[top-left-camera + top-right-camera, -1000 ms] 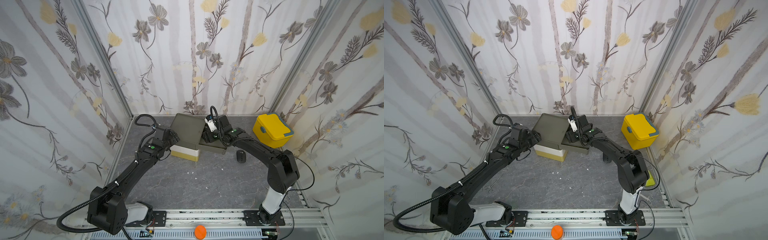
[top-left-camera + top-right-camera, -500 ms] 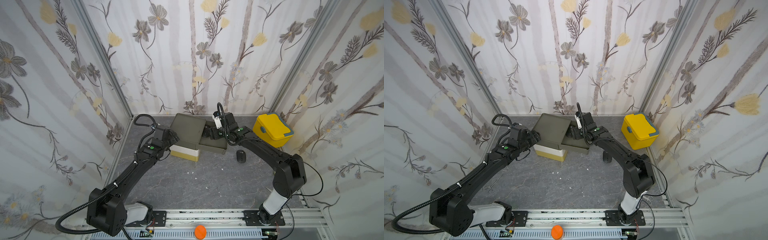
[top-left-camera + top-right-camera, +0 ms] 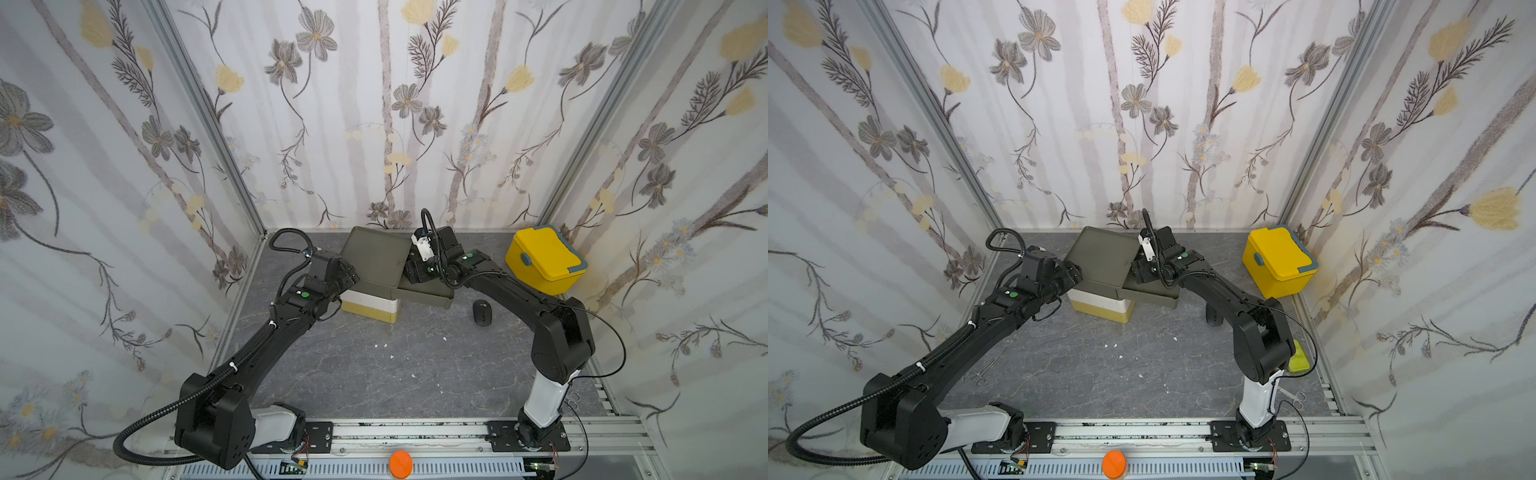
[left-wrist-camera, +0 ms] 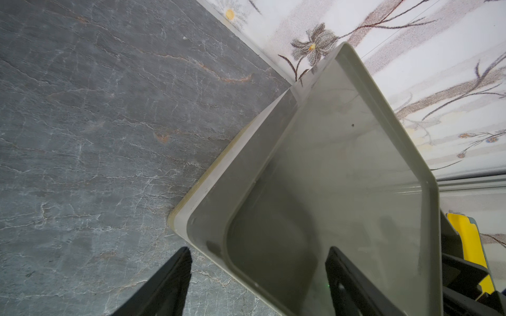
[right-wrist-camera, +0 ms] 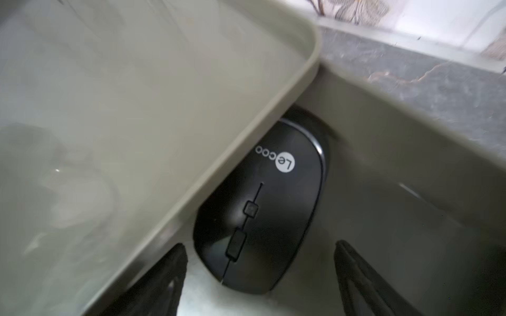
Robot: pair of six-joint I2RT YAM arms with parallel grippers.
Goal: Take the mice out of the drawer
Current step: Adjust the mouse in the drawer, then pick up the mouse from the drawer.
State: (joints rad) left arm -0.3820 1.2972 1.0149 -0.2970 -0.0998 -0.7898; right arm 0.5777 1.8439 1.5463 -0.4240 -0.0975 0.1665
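The drawer [image 3: 376, 259] box stands at the back of the table, and its olive top tier [image 3: 428, 293] is pulled out to the right. Inside that tier lies a black mouse [image 5: 260, 202], half under the box's top [image 5: 137, 95]. My right gripper [image 5: 260, 257] hangs open just over the mouse's near end, one finger on each side and neither touching it; in both top views it reaches into the open tier [image 3: 411, 272]. Another black mouse [image 3: 482, 311] lies on the table right of the drawer. My left gripper [image 4: 257, 257] is open, straddling the box's left corner [image 3: 351, 279].
A bright yellow lidded box [image 3: 544, 259] stands at the back right. A yellow-green object [image 3: 1298, 361] and scissors [image 3: 1293, 395] lie by the right arm's base. Forceps [image 3: 980, 374] lie under the left arm. Papered walls close in three sides.
My right gripper has swung a little right, then back and down into the open top tier over the mouse. The left arm has hardly moved.
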